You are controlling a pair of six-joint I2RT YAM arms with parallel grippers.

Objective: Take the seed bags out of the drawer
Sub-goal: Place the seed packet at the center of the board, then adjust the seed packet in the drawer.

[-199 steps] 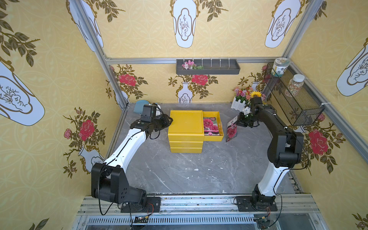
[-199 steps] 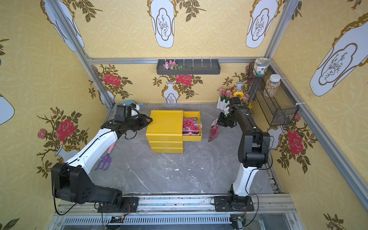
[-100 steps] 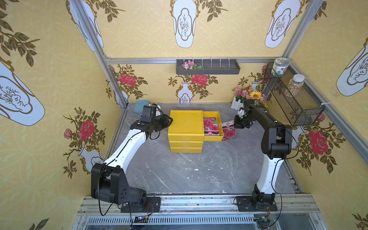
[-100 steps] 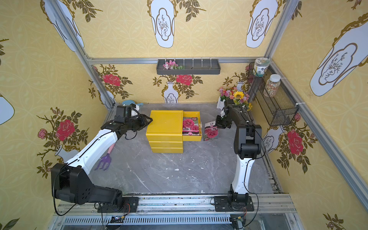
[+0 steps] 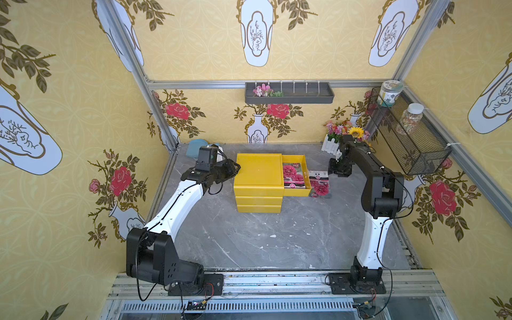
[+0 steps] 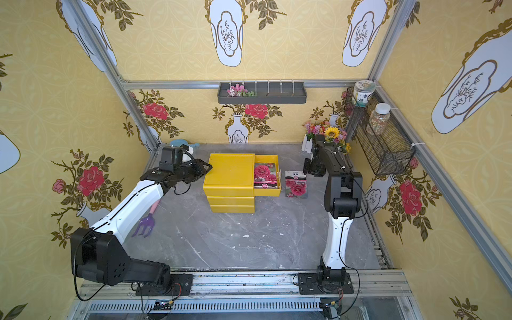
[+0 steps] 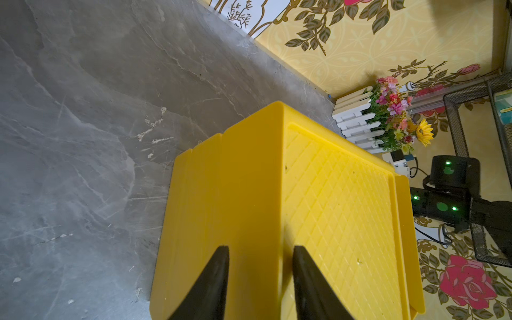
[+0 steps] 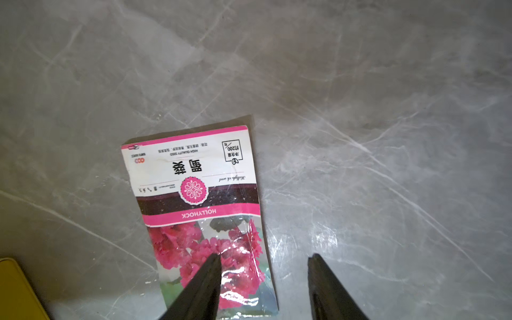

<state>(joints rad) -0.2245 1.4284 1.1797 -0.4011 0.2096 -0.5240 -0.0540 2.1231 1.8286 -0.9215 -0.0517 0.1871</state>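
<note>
A yellow three-drawer cabinet (image 5: 259, 171) stands mid-table with its top drawer (image 5: 296, 192) pulled out to the right. One seed bag (image 5: 294, 176) with pink-red flowers lies inside that drawer. A second seed bag (image 5: 319, 184) lies flat on the table just right of the drawer. My right gripper (image 8: 264, 256) is open at that bag's (image 8: 199, 199) flower end, one finger over the bag and the other over bare table. My left gripper (image 7: 260, 249) is open, its fingers straddling the cabinet's (image 7: 332, 207) upper left edge.
A bunch of artificial flowers with a white picket fence (image 5: 340, 134) stands at the back right, close behind my right arm. A wire basket (image 5: 407, 135) with jars hangs on the right wall. A purple hand rake (image 6: 146, 221) lies under my left arm.
My right gripper brought the hanging seed bag down beside the drawer, opened and let it go; the bag now lies flat. The left arm has not moved.
</note>
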